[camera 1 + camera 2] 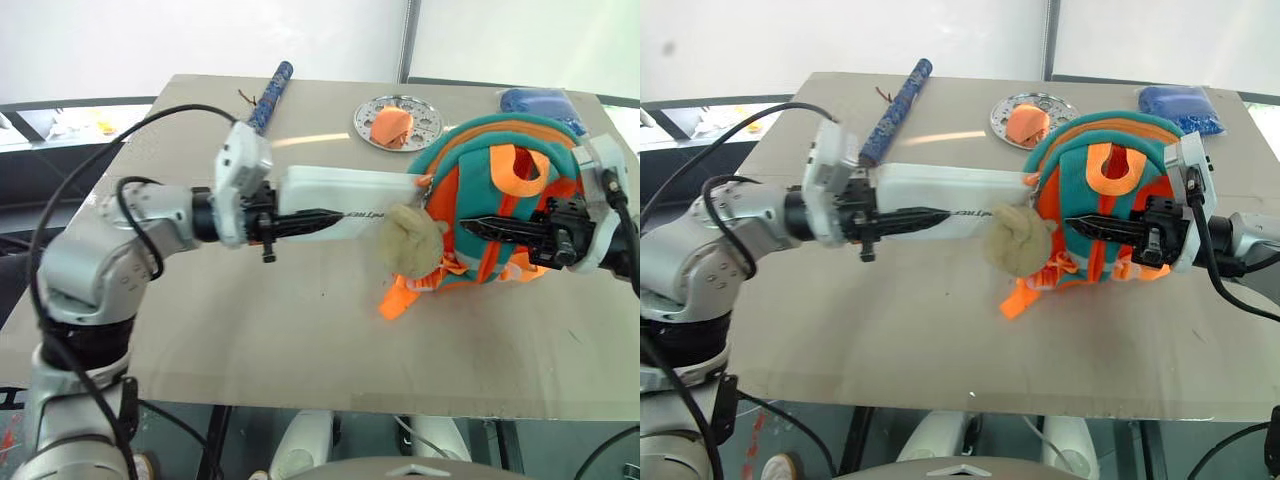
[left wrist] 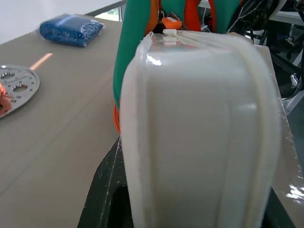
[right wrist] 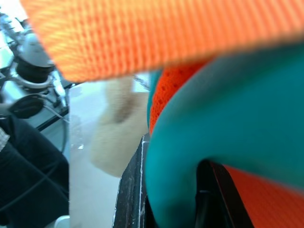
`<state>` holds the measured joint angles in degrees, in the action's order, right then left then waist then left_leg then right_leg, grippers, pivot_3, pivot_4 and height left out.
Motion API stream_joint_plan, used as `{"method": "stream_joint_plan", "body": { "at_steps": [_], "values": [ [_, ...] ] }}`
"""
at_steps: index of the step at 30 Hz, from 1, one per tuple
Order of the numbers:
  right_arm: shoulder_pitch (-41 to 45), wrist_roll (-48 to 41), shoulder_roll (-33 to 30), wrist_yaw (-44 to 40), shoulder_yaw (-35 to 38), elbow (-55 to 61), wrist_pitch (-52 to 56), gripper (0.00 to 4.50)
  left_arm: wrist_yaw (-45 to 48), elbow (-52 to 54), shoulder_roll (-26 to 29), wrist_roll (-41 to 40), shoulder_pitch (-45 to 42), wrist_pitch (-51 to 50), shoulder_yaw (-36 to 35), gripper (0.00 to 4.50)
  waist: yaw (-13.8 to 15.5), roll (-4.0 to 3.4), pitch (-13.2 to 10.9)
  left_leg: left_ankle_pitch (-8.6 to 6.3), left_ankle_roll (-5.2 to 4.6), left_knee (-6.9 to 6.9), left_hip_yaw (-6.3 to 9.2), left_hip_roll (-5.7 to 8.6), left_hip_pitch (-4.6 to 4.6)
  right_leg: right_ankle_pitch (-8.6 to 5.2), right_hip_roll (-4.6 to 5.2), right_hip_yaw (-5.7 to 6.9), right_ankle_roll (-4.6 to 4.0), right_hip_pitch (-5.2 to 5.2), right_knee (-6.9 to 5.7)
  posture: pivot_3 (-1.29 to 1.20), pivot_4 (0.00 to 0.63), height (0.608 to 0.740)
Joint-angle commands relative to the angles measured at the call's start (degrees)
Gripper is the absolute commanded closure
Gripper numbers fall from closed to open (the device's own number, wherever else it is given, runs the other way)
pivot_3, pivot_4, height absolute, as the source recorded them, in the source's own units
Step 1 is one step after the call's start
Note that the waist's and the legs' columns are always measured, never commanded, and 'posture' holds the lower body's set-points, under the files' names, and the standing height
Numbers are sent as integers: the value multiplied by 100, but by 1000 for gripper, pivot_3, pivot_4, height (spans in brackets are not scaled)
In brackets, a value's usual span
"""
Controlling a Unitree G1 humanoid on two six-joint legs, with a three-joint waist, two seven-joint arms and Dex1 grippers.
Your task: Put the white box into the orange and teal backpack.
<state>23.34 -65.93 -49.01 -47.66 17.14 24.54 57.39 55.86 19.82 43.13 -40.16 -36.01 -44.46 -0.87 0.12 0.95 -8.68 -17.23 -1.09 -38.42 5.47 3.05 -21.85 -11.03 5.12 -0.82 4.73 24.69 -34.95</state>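
Box held level at the backpack's left side, above the table

The white box (image 1: 345,203) lies between the left gripper (image 1: 312,221) and the orange and teal backpack (image 1: 497,205); its far end meets the backpack. A plate (image 1: 398,122) and pouch (image 1: 538,102) sit behind; a stick (image 1: 270,96) lies behind the box.

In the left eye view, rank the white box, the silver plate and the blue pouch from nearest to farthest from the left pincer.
1. The white box: clamped in the left pincer, its far end at the backpack.
2. The silver plate: farther back on the table, beyond the box.
3. The blue pouch: at the table's far right corner, behind the backpack.
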Motion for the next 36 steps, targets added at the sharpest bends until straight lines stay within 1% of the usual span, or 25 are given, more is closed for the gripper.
{"method": "stream_joint_plan", "body": {
  "at_steps": [1, 4, 6, 10, 12, 15, 18, 21, 24, 25, 28, 29, 33, 36],
  "values": [
    [328, -224, 146, -315, -264, 380, -227, 4451, 342, -217, -441, 476, -331, 679, 765, 3433, -11, 0, 0, 0, 0, 0, 0, 0, 1, 0, 0, 0, 0, 0, -1, 0, 150, 733],
    [550, -264, 258, -497, -450, 379, -245, 4451, 699, -823, -1011, 1069, -577, 1556, 1328, 3433, 32, -1, 1, 0, 0, -5, -16, 4, 0, 0, -1, 4, 0, -5, 0, 0, 150, 733],
    [626, -292, 282, -557, -504, 397, -222, 4451, 1147, -1149, -1187, 1449, -659, 2328, 1567, 3433, 59, -1, 1, 0, 0, -10, -18, 5, 1, 1, -1, 5, 2, -10, 1, 0, 150, 733],
    [683, -397, 248, -637, -437, 324, -190, 4451, 1985, -1576, -1379, 1539, -793, 2944, 1662, 3433, 70, -1, 1, 0, 0, -10, -16, 6, -2, 1, 0, 7, 2, -10, 5, 0, 150, 733],
    [640, -363, 184, -699, -407, 302, -211, 4451, 2275, -1740, -1539, 1536, -918, 3049, 1716, 3433, 70, -1, 1, 0, 0, -9, -15, 5, -3, 1, 0, 9, 2, -9, 6, 0, 150, 733],
    [621, -393, 196, -603, -313, 310, -265, 4451, 2472, -1852, -1764, 1346, -1113, 2863, 1618, 3433, 79, -1, 1, 0, -1, -12, -12, 8, -5, 2, 1, 13, 3, -10, 4, 0, 150, 733],
    [639, -399, 289, -342, -102, 241, -380, 4451, 2362, -1826, -1781, 998, -1254, 2210, 1210, 3433, 59, 0, 1, 0, -1, -14, -11, 8, -5, 2, 1, 13, 4, -11, 3, 0, 150, 733],
    [750, -44, 466, -112, 76, -55, -755, 4451, 2070, -1857, -1545, 725, -1351, 1638, 587, 3433, 2, -1, 0, 0, -1, -13, -11, 7, -4, 2, 0, 12, 5, -9, -1, 0, 150, 733],
    [859, 274, 499, 50, 75, -190, -966, 4451, 1859, -1720, -1356, 484, -1368, 1146, 197, 3433, -84, -1, 0, 0, -2, -13, 6, 5, -2, 4, 0, 9, 7, -6, -5, 0, 150, 733],
    [918, 259, 493, 77, 89, -264, -961, 4451, 1787, -1661, -1279, 369, -1375, 955, 60, 3433, -100, -1, 0, 0, -2, -13, 12, 4, -3, 4, 0, 8, 7, -3, -5, 0, 150, 733],
    [1356, 249, 540, -99, -4, -653, -1028, 4451, 1580, -1278, -680, -112, -1333, 147, -532, 3433, -156, -2, -2, 0, -1, -11, 13, 2, -5, 4, -1, 4, 7, 3, -6, 0, 150, 733],
    [1504, 234, 604, -175, -72, -750, -1044, 4451, 1533, -1153, -488, -237, -1309, -70, -685, 3433, -217, -1, -3, 0, -1, -9, 12, 1, -7, 4, -1, 3, 7, 8, -7, 0, 150, 733],
    [1937, 297, 926, -401, -363, -970, -1125, 4451, 1354, -677, 74, -752, -1101, -785, -1064, 3433, -254, -4, -2, 0, -1, 6, 14, -11, -3, 4, -4, 3, 7, 11, -4, 0, 150, 733],
    [2085, 350, 1129, -499, -550, -1054, -1132, 4451, 1225, -294, 258, -1025, -813, -1130, -1173, 3433, -242, -4, -2, 0, -1, 6, 14, -12, -5, 4, -3, 4, 7, 11, -4, 0, 150, 733]
  ]
}}
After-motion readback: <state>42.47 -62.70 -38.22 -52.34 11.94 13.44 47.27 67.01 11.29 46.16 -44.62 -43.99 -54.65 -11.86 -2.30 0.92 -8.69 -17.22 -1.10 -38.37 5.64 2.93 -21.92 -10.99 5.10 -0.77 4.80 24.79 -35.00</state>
